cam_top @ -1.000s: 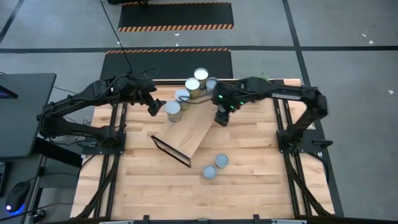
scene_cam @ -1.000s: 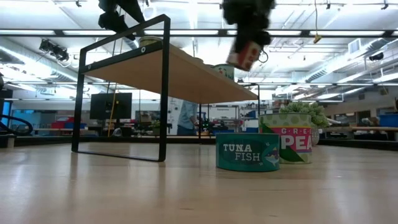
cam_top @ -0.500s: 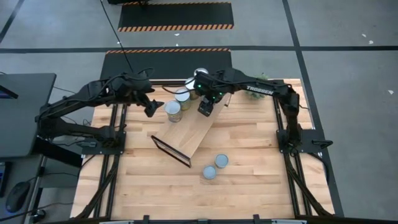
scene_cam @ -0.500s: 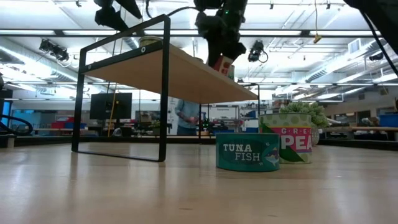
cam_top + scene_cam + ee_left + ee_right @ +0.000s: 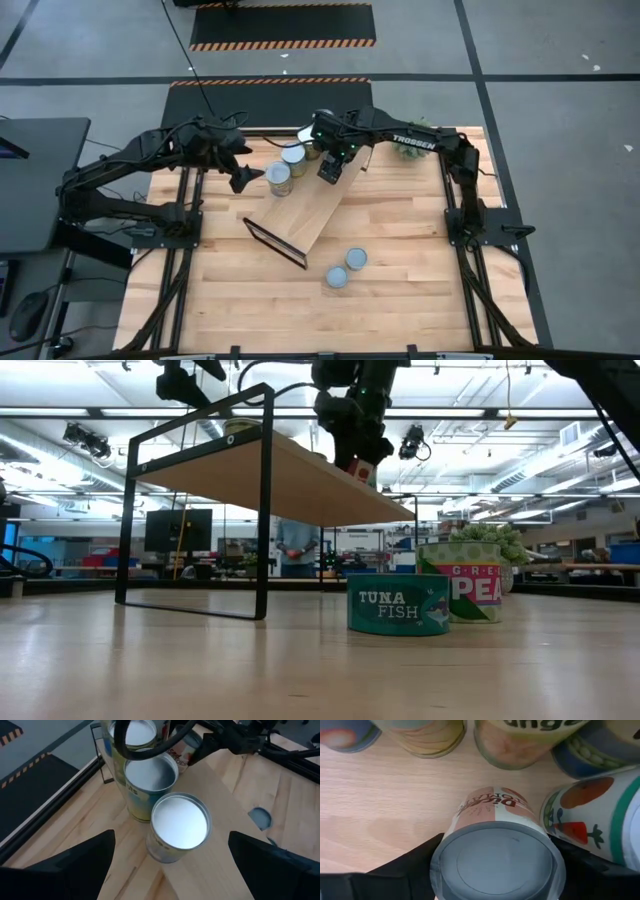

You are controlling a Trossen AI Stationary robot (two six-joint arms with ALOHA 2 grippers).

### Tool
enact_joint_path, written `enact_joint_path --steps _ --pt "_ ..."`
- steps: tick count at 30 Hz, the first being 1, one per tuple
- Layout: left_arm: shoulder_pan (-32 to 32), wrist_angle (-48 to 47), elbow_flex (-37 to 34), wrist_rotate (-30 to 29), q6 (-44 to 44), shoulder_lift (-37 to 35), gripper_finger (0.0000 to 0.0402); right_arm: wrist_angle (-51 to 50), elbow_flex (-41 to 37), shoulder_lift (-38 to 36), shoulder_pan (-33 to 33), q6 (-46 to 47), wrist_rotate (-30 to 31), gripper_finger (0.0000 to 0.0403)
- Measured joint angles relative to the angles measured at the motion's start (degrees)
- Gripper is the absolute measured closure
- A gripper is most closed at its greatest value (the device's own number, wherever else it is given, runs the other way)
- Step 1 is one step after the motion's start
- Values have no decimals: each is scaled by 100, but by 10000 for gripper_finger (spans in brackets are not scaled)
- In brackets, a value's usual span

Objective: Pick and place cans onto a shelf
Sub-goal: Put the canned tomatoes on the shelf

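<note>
A: What changed in the last second?

B: The right gripper (image 5: 329, 170) swung in from the 3 o'clock side of the shelf (image 5: 305, 212) to its far end at 12 o'clock, carrying a red-labelled tomato can (image 5: 496, 854). That can now sits low among the cluster of cans (image 5: 292, 158) on the board.

A: Released?

B: Not clearly. In the right wrist view the fingers flank the can on both sides, and I judge the jaws are just starting to ease off. The left gripper (image 5: 243, 176) waits at 10 o'clock, spread wide, beside a white-topped can (image 5: 179, 827).

A: What remains?

B: Two cans, tuna fish (image 5: 398, 605) and green peas (image 5: 474, 583), on the table.
</note>
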Motion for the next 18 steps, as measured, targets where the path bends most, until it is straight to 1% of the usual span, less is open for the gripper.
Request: enact_joint_path --steps 10,18 --pt "0 0 0 -1 -1 0 6 101 0 -1 -56 -180 -133 89" --pt "0 0 0 -2 103 0 6 141 0 -2 -58 -223 -138 65"
